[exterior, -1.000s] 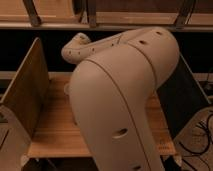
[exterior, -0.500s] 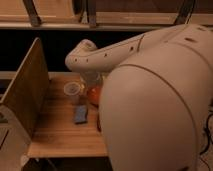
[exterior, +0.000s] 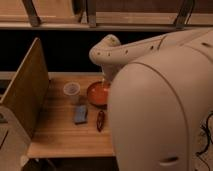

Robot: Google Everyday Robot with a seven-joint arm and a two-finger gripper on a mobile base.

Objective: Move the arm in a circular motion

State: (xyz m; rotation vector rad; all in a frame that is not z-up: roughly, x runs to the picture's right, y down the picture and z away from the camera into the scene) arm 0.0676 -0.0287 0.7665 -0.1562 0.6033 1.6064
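pincer (exterior: 103,76) above bowl (exterior: 97,93); cup (exterior: 72,89) beside, side board (exterior: 27,90) left.

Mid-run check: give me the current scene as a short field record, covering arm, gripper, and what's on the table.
arm: the arm fills the right side, its far end bent down over the table
gripper: the gripper sits high above the orange bowl
table: wooden table with an upright side panel on the left
items: clear plastic cup, blue sponge, dark slim object
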